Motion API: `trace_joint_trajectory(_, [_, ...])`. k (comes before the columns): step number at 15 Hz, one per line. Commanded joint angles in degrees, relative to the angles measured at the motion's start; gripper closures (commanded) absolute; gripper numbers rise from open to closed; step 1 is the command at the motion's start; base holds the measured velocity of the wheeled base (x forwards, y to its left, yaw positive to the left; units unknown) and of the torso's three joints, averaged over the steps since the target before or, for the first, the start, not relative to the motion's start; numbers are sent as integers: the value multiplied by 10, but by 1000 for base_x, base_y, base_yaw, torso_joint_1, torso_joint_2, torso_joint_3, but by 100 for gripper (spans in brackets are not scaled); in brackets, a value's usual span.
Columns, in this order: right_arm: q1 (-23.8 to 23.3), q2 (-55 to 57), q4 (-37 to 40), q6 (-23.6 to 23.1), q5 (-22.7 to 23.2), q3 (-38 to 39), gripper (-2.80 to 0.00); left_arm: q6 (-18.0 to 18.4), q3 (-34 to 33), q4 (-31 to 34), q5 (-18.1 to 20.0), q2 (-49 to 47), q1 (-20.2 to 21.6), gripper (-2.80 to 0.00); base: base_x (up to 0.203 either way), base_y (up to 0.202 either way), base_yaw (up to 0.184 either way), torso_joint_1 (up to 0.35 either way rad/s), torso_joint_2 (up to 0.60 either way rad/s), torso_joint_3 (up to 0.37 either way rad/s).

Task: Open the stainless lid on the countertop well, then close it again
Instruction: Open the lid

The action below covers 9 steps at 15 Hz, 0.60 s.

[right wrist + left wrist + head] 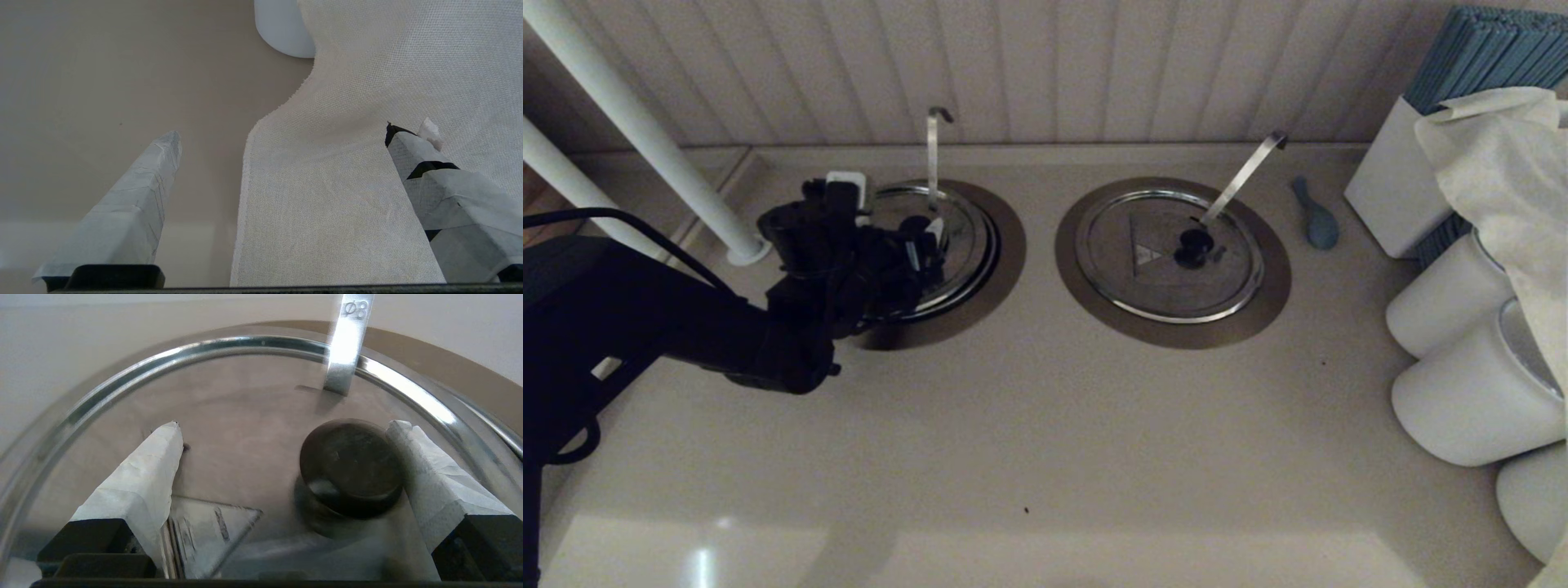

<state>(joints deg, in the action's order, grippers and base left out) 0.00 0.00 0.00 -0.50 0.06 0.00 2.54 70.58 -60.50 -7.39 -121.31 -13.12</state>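
Table (1045,425) carries two wells; the left well (1005,245) holds the lid (968,237), sitting off-centre on its chrome rim. Left gripper (286,457) hovers over it, fingers spread, one pad (425,465) touching the knob (351,465). Right gripper (282,163) hangs spread beside a cloth (367,122).

A second round steel lid (1156,257) with a flat strip handle (1241,178) sits right of centre. A small blue spoon-shaped thing (1316,216) lies just beside it. White cylindrical canisters (1462,392) stand far right under a draped white cloth (1503,180).
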Motion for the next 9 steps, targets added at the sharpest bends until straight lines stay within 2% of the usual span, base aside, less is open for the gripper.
trace_joint_trajectory(1, [1,0,1,0,0,0,-280,0,0,-5,2,5,-2,-280,0,0,0,0,0,0])
trace_joint_trajectory(9, [1,0,0,0,0,0,-280,-1,0,-7,2,-23,-9,-280,0,0,0,0,0,0])
